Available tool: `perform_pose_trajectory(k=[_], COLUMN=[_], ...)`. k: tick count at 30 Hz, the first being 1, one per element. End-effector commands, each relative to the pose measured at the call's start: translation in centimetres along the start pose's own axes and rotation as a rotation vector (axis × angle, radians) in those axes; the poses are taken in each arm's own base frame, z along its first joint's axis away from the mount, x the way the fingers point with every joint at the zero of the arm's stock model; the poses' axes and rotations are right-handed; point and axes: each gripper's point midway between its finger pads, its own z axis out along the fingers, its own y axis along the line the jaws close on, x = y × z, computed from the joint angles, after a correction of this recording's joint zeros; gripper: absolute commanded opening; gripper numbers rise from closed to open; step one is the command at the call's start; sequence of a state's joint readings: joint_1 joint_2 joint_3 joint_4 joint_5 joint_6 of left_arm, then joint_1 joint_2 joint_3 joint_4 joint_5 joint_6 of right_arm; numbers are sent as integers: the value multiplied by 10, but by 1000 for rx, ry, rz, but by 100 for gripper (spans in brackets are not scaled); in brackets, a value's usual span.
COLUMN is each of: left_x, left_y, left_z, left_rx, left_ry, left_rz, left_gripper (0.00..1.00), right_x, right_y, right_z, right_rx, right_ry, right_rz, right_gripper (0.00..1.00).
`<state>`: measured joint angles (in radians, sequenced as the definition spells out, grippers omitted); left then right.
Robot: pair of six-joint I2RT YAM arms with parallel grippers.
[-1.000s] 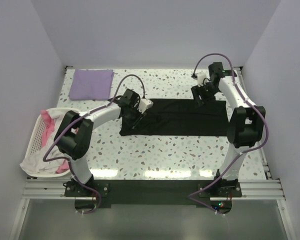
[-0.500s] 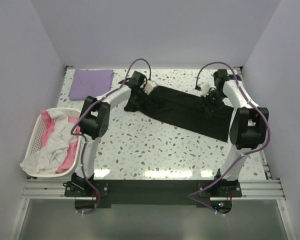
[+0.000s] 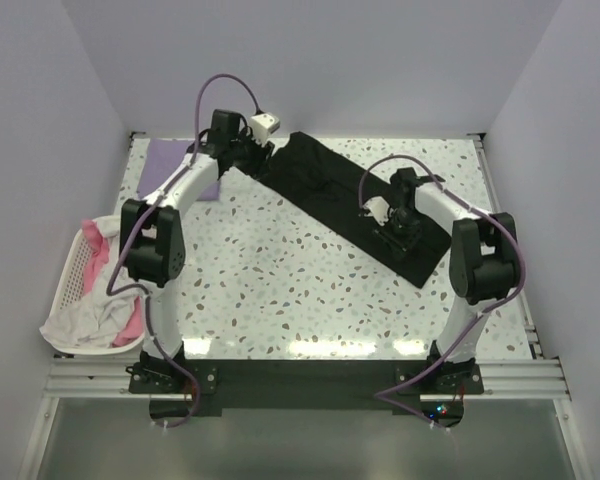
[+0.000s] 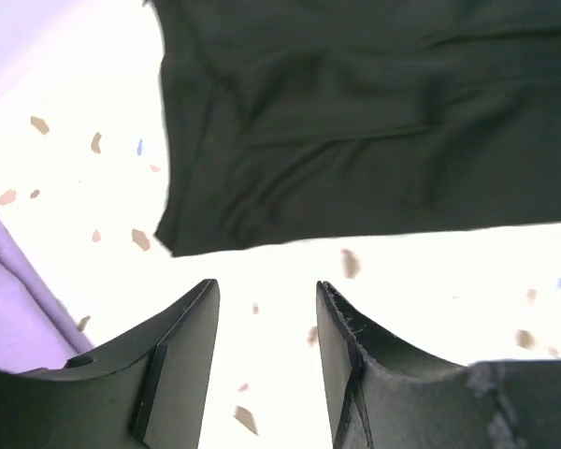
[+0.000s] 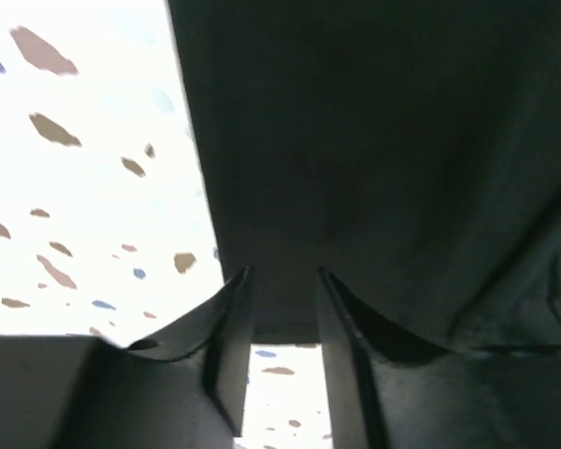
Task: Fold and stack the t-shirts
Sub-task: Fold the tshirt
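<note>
The black shirt (image 3: 345,195) lies as a long band slanting across the bench (image 3: 280,285) from 12 o'clock to 4 o'clock. Our left gripper (image 4: 266,290) hangs spread and empty just short of the far end, with the folded purple shirt (image 3: 158,165) close by at 10 o'clock. Our right gripper (image 5: 282,276) sits over the near end, and we cannot tell whether it pinches cloth. A pull from 1 end alone could drag the band askew, and a low left sweep could ruffle the purple shirt.
</note>
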<state>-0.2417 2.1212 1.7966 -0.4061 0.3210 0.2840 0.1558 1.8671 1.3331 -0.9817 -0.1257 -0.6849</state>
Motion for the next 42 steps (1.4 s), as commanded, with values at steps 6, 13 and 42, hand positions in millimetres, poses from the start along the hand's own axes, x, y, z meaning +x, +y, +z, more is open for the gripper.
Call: perform_pose_trajectory(k=[6,13,42], left_x=[-23,-2,68], left_y=[-58,-71,-119], left_z=[-80,-100,-45], left_rx=[107,113,279], left_ry=[-149,-121,107], left_rz=[-24,-52,-197], left_gripper=[51,51,47], right_x=[4,16,-77], right_y=[2,48,141], right_z=[32,50,-50], right_rx=[18,-117,-248], right_ry=[86,159,-126], right_rz=[-63,-100,-133], right_gripper=[30,25,33])
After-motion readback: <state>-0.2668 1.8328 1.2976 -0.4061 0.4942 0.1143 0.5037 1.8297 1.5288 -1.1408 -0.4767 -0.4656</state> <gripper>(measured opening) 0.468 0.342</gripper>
